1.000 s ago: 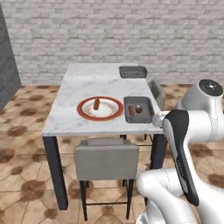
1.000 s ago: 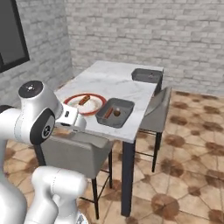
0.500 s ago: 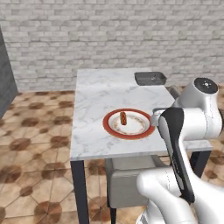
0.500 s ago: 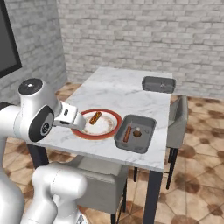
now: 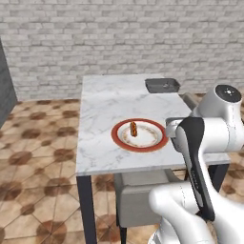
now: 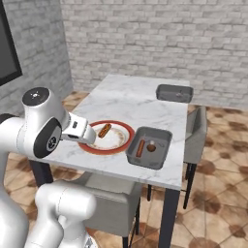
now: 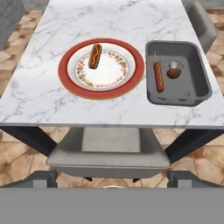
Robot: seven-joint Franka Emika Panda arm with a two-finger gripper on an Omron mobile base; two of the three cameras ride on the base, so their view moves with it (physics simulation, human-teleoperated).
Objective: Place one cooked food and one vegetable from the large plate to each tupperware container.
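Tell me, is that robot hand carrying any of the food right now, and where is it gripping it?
Nothing is held. The gripper is open and empty, back from the table edge. A hot dog lies on the large plate.

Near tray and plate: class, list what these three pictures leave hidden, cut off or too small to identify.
- Left base view: the near tray is hidden behind the robot's white arm; the large plate stays visible.
- Hand view: the round brown item beside the skewered sausage in the near tray is too small to identify.
- Right base view: the far tray shows its rim, but its contents are too small to tell.
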